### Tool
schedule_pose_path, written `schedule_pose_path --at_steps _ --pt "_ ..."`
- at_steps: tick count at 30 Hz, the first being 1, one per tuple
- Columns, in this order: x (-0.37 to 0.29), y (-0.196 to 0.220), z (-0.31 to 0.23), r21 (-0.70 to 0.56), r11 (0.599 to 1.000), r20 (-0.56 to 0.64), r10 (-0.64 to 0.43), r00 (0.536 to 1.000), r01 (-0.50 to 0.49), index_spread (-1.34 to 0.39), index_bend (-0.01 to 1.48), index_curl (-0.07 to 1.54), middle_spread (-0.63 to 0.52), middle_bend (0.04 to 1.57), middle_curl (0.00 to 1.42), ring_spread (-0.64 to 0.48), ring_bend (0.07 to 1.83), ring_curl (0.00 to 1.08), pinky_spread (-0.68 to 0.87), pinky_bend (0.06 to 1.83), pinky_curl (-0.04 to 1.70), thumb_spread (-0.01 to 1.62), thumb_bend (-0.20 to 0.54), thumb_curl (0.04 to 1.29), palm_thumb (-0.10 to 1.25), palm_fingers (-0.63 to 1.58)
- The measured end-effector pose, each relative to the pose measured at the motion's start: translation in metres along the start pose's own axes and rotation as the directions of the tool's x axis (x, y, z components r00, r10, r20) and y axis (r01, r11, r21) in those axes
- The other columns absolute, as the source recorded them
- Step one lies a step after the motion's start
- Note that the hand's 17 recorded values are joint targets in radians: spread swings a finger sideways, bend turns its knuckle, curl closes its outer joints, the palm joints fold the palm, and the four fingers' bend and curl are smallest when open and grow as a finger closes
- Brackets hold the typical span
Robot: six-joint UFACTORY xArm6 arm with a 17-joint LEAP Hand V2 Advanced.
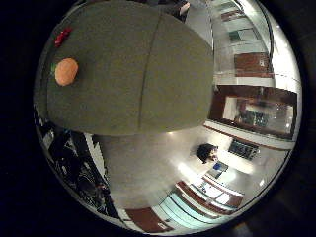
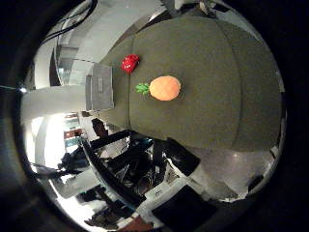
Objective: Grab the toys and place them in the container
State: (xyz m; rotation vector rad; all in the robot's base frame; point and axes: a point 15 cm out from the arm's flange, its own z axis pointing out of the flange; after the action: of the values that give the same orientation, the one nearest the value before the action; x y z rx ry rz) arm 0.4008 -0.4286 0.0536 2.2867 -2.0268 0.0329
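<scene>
Orange plush toy [image 2: 165,88], oval, green leafy tuft at one end, lying on olive worktop [image 2: 217,72]; small red toy [image 2: 130,63] near it; grey container [image 2: 100,87] at worktop edge; fingers out of sight, state cannot be told.

A large indoor hall or lab space, seen from high above an olive-green table [image 1: 148,74].

Below the hand, past the table's edge, a polished pale floor [image 1: 148,168] reflects ceiling lights; glass-fronted rooms with dark wood framing [image 1: 256,111] line the far side. Beside the table stand black equipment frames [image 2: 130,164], and a grey fabric container [image 2: 100,87] sits at the table's end.
</scene>
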Motion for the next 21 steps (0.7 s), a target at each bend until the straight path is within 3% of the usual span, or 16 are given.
schedule_pose_path --at_steps 21 --pt "-0.1 -0.015 0.002 -0.025 0.996 0.085 -0.086 0.993 0.089 -0.37 0.15 0.26 0.05 0.18 0.29 0.19 0.23 0.27 0.32 0.4 0.21 1.02 -0.03 0.28 0.42 -0.05"
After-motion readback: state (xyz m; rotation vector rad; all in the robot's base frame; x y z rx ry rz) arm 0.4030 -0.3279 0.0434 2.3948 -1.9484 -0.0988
